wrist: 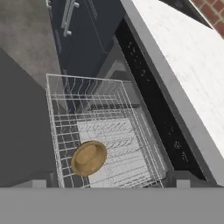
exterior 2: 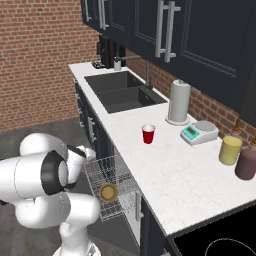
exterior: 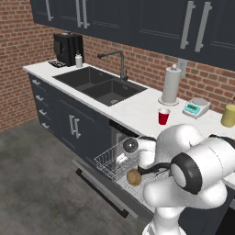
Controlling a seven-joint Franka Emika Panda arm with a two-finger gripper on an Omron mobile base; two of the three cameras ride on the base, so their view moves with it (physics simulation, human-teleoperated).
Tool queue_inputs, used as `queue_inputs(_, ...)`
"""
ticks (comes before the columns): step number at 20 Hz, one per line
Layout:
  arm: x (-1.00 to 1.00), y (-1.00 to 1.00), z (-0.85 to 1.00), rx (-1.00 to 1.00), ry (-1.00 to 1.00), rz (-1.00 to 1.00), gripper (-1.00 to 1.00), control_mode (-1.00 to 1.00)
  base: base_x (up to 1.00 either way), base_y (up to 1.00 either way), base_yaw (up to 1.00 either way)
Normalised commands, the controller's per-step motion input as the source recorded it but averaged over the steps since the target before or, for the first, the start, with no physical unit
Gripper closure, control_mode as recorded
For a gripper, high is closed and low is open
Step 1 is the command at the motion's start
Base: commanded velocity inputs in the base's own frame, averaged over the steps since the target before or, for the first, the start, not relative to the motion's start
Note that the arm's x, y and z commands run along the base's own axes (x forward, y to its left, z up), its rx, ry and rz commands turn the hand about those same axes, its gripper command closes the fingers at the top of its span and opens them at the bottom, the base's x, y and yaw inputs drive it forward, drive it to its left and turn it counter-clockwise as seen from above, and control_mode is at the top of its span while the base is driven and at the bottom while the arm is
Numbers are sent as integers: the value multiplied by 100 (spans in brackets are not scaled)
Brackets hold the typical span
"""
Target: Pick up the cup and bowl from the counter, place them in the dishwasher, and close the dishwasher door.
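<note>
The red cup (exterior: 163, 116) (exterior 2: 148, 134) stands upright on the white counter (exterior: 133, 109) (exterior 2: 165, 167), in front of the paper towel roll. The tan bowl (exterior: 133, 176) (exterior 2: 108, 192) (wrist: 89, 158) lies in the dishwasher's pulled-out wire rack (exterior: 111, 158) (exterior 2: 100, 170) (wrist: 87, 100), near its front corner. The dishwasher door (exterior: 96, 180) (wrist: 22, 131) hangs fully down, flat under the rack. My gripper (exterior: 146, 170) hovers above the rack, just beside and over the bowl, open and holding nothing; its fingers are mostly hidden by my arm.
A double sink (exterior: 98, 85) and faucet lie left along the counter, with a coffee machine (exterior: 68, 48) at the far end. A paper towel roll (exterior 2: 179, 102), a kitchen scale (exterior 2: 199, 134), a yellow canister (exterior 2: 230, 150) and a maroon canister (exterior 2: 246, 164) stand toward the wall.
</note>
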Motion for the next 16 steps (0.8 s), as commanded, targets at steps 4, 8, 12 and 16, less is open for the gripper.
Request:
queue_inputs(4,0,-16,100,0,8,0,-100,-100,0,0,0)
queue_inputs(8,0,-21,100,0,11,0,-100,-100,0,0,0)
queue_inputs(12,1,-29,100,0,11,0,-100,-100,0,0,0)
queue_inputs(16,25,-66,50,-4,7,0,-100,-100,0,0,0)
